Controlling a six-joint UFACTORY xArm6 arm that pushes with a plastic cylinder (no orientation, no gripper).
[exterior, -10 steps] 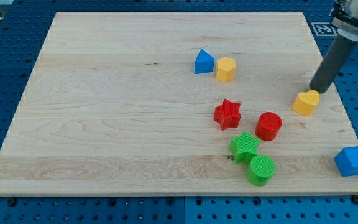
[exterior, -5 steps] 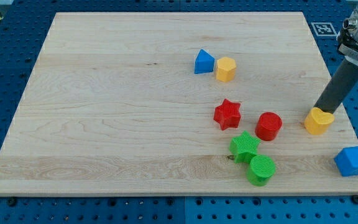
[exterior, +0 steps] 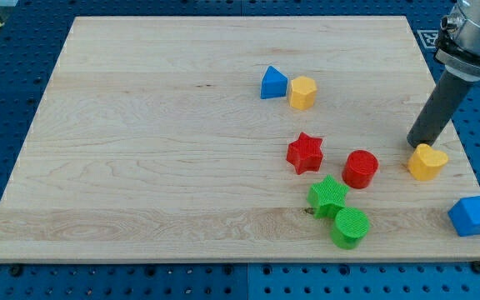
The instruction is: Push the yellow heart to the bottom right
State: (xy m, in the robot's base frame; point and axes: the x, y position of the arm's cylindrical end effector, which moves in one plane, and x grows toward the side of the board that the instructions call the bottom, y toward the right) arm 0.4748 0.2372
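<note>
The yellow heart (exterior: 427,162) lies near the board's right edge, a little below mid-height. My tip (exterior: 417,143) stands just above and to the left of it, touching or nearly touching its upper left side. The dark rod rises from there toward the view's top right corner.
A blue block (exterior: 473,216) sits at the board's bottom right edge. A red cylinder (exterior: 360,169), red star (exterior: 305,153), green star (exterior: 328,197) and green cylinder (exterior: 350,227) lie left of the heart. A blue triangle (exterior: 273,82) and yellow hexagon (exterior: 302,92) sit higher up.
The yellow heart was pushed down and right over the first half second. Since then it has stayed put, while my tip shifted left and slightly up.
</note>
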